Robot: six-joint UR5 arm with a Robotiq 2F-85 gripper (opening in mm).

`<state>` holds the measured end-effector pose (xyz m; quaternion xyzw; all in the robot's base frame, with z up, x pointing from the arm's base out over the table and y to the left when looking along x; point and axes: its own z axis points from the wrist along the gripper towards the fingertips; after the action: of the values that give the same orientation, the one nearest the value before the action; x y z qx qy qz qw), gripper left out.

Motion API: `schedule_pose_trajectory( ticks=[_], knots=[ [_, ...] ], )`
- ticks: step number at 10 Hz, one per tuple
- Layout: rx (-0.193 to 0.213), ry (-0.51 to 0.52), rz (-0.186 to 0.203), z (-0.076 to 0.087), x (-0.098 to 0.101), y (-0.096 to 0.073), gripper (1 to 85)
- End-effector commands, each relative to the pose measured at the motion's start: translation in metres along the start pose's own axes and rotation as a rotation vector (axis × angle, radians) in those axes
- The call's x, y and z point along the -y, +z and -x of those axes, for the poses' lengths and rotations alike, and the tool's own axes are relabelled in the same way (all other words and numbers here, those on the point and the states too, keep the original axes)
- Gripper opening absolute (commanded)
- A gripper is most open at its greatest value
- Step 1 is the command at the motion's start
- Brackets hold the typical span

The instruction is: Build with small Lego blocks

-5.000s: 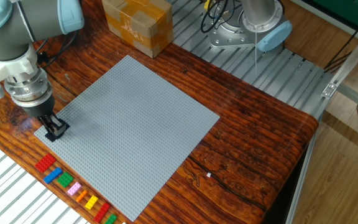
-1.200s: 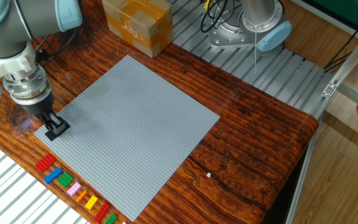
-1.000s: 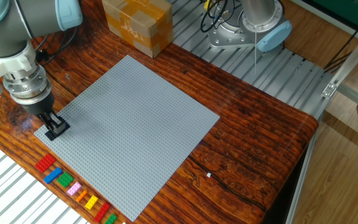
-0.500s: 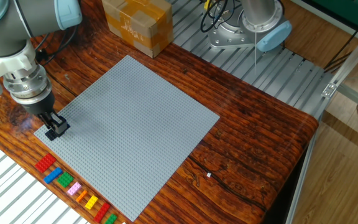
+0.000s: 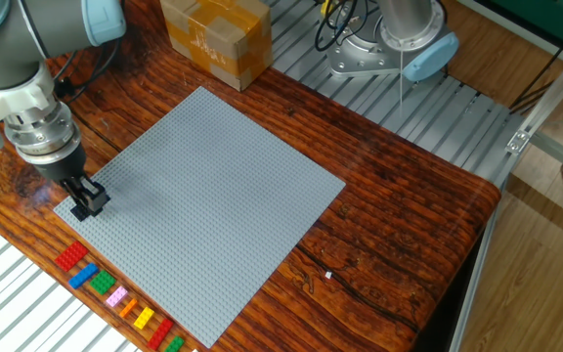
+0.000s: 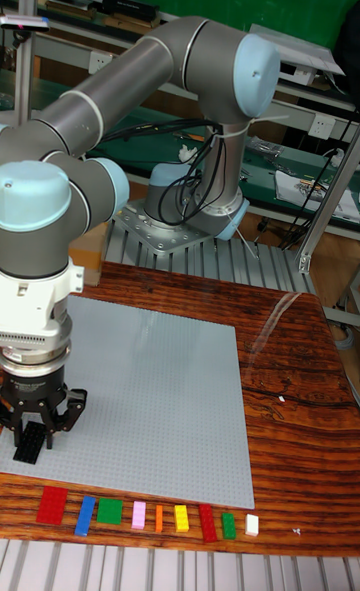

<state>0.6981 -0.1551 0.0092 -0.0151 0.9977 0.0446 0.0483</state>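
My gripper point(image 6: 32, 441) hangs low over the near left corner of the grey baseplate point(image 6: 150, 391), fingers open above a black Lego brick point(image 6: 31, 442) that sits on the studs; in the fixed view the same gripper point(image 5: 88, 201) and black brick point(image 5: 90, 203) show at the plate's point(image 5: 213, 196) left corner. Along the wooden table point(image 6: 290, 421) in front of the plate lies a row of loose bricks, well apart from my fingers: a red one point(image 6: 52, 504), then blue point(image 6: 86, 515), green point(image 6: 109, 512), pink point(image 6: 138, 515), thin orange point(image 6: 158, 518), yellow point(image 6: 181, 518), another red point(image 6: 207, 523), a small green point(image 6: 228, 525) and a white one point(image 6: 252, 524). Far behind, in the fixed view, a cardboard box point(image 5: 215, 37) stands by the plate's back corner
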Motion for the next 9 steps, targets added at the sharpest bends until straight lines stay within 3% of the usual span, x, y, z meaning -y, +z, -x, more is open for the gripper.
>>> schedule_pose_trajectory(
  ticks=[1, 9],
  knots=[
    [0.002, 0.004, 0.0, 0.002, 0.0053, -0.0004, 43.0],
    [-0.004, -0.044, 0.034, 0.0017, -0.0028, 0.002, 46.0]
  ],
)
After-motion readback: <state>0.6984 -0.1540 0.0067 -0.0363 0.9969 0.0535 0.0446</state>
